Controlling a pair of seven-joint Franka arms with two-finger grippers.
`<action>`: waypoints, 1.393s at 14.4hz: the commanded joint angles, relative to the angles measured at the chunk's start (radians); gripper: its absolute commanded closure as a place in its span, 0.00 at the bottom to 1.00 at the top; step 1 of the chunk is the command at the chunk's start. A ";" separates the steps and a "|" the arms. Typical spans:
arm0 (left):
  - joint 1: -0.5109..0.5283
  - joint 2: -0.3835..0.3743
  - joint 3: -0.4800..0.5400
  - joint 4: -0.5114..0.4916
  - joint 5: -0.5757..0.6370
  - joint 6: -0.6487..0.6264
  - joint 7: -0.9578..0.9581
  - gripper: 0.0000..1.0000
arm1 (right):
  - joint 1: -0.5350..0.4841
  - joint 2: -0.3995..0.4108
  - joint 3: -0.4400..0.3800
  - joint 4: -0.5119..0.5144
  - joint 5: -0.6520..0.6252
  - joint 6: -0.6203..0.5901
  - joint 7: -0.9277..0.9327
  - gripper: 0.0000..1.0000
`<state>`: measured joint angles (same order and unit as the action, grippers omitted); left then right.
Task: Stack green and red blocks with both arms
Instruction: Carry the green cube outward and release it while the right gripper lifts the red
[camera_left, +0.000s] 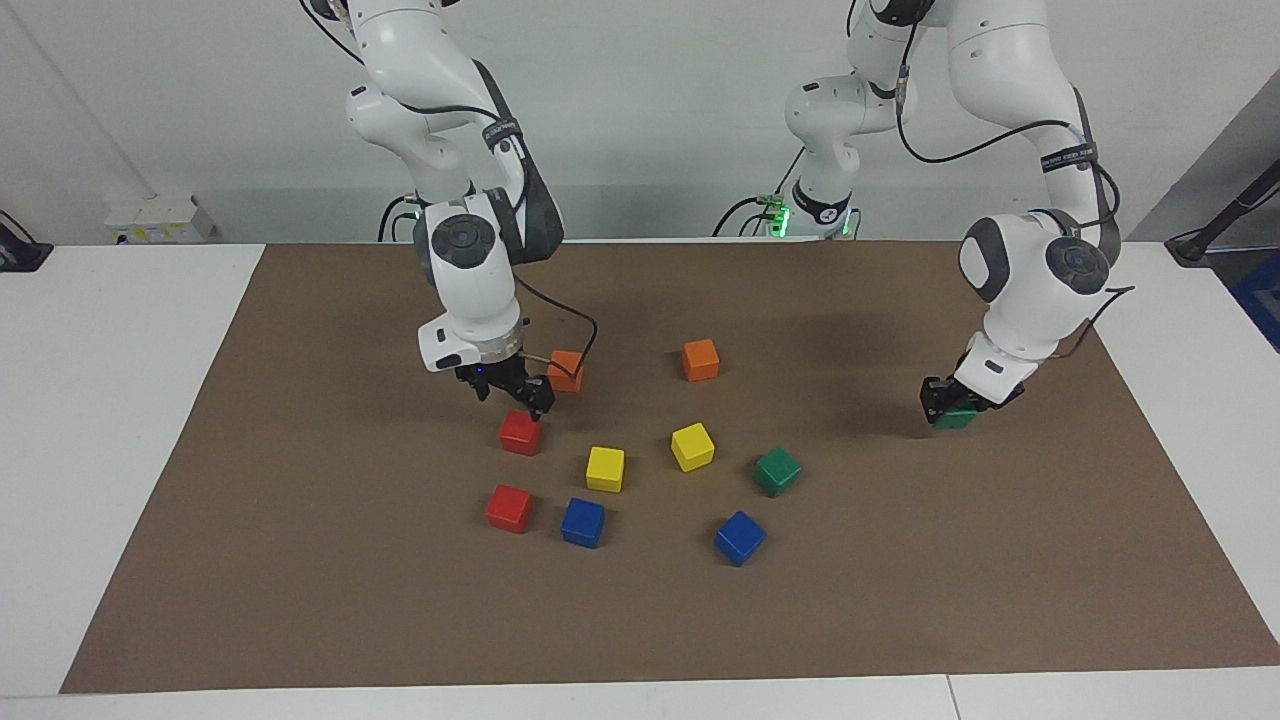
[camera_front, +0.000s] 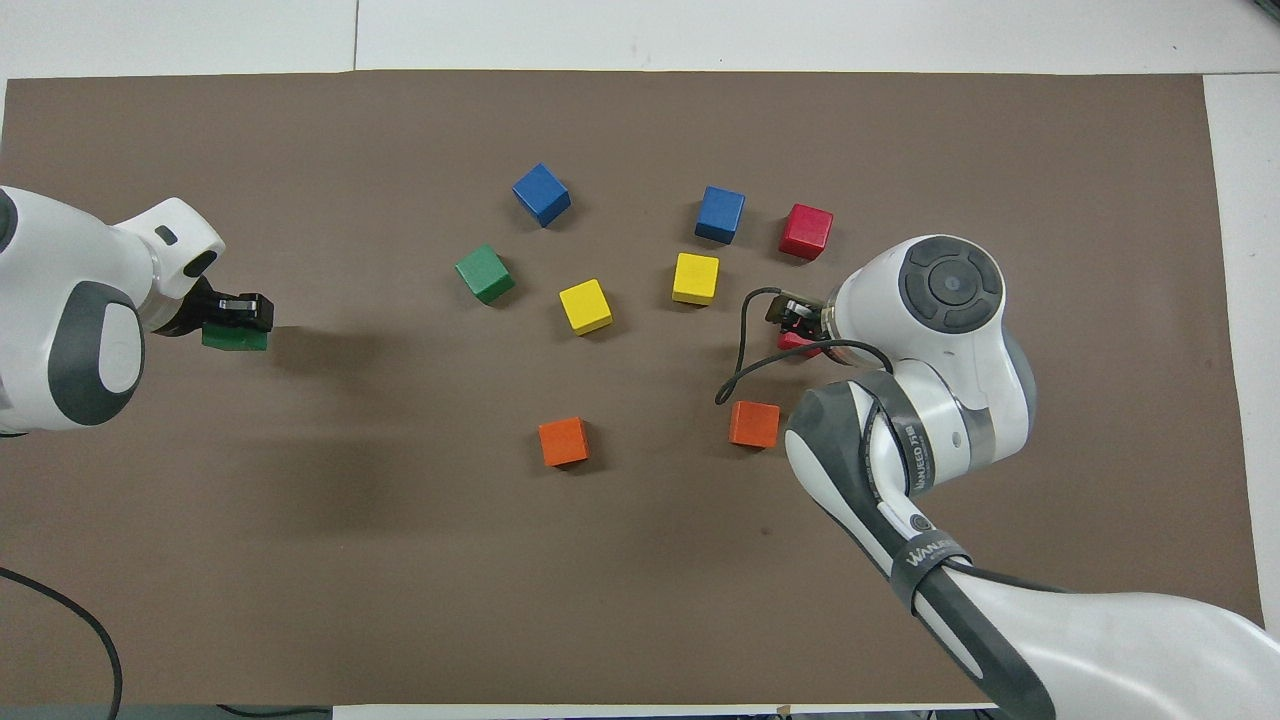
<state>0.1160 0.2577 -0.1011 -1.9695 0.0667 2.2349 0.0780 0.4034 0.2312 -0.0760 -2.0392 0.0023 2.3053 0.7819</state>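
Two green blocks, two red blocks in play. Left gripper (camera_left: 950, 404) is clamped on one green block (camera_left: 955, 418) low at the brown mat (camera_left: 300, 560), toward the left arm's end of the table; contact with the mat unclear. Second green block (camera_left: 777, 471) sits on the mat beside a yellow cube (camera_left: 692, 446). Right gripper (camera_left: 512, 392) hangs just over a red block (camera_left: 521, 433); fingers open. That block rests on the mat. Second red block (camera_left: 510, 508) lies farther from the robots, next to a blue cube (camera_left: 583, 522).
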 joint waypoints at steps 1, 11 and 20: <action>0.017 0.080 -0.012 0.051 0.051 0.044 0.017 1.00 | 0.008 0.014 -0.002 -0.038 0.015 0.058 0.005 0.00; 0.024 0.084 -0.014 0.021 0.044 0.084 -0.087 0.00 | 0.005 0.068 -0.004 -0.029 0.013 0.114 -0.035 1.00; -0.254 0.237 -0.009 0.472 -0.044 -0.232 -0.827 0.00 | -0.268 -0.041 -0.005 -0.038 0.010 0.002 -0.543 1.00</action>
<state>-0.0314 0.3852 -0.1274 -1.6166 0.0202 2.0361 -0.4801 0.2235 0.2094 -0.0926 -2.0524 0.0022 2.3076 0.3788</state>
